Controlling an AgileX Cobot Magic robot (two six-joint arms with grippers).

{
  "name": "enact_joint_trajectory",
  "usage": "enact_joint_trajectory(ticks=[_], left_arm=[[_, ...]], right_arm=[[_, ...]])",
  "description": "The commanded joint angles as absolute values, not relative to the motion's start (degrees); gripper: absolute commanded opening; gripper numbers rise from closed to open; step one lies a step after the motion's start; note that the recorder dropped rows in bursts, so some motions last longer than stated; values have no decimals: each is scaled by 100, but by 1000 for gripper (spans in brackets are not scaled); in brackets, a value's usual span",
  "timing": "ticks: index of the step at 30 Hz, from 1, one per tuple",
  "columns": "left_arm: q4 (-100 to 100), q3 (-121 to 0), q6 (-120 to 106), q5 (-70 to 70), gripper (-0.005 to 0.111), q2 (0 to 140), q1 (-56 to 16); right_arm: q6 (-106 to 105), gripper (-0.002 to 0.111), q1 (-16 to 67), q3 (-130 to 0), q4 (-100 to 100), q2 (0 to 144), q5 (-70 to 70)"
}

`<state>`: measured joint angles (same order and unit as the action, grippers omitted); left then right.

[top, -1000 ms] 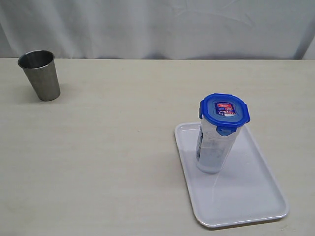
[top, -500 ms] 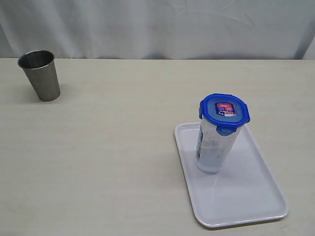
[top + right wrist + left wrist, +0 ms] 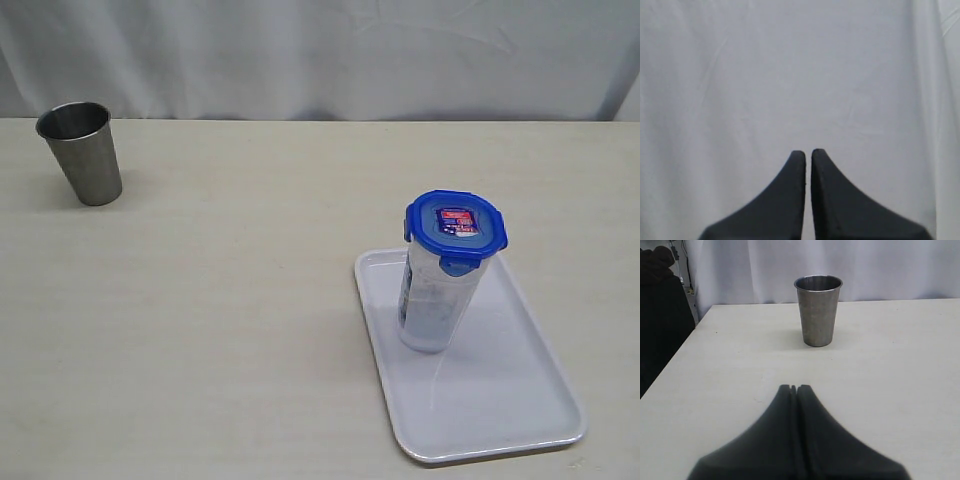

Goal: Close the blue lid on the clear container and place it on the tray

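1. On the tray (image 3: pixel 500 400), toward its 10 o'clock corner, the clear container (image 3: pixel 432 305) stands upright with the blue lid (image 3: pixel 456 225) closed on it, unmoved since a second ago.
2. The left end effector (image 3: pixel 795 388) and right end effector (image 3: pixel 808 152) are both clenched and empty; the container's bearing from them cannot be told.
3. Only the exterior view shows the container. The left wrist view shows a metal cup (image 3: pixel 818 310) on the table (image 3: pixel 900 370), and the right wrist view shows a white curtain (image 3: pixel 790 75).
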<state>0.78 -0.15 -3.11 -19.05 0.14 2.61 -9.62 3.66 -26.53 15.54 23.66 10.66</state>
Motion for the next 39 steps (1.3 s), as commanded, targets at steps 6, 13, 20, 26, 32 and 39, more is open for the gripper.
enact_joint_trajectory(ticks=[6,13,20,26,32,39], left_arm=[[87,0,-327,-1837,0,0,292],[88,0,-327,-1861,0,0,292],[88,0,-327,-1861,0,0,292],[88,0,-327,-1861,0,0,292],[88,0,-327,-1861,0,0,292],[88,0,-327,-1861,0,0,292]], right_arm=[[-925,4,349,-1981,598,524,1239],[-925,4,337,-1500,339,0,1229],[-937,4,348,-369,170,0,2509],[-913,4,348,0,170,0,2239],[-657,4,348,0,-287,0,1369],[-557,4,348,0,-318,0,59]])
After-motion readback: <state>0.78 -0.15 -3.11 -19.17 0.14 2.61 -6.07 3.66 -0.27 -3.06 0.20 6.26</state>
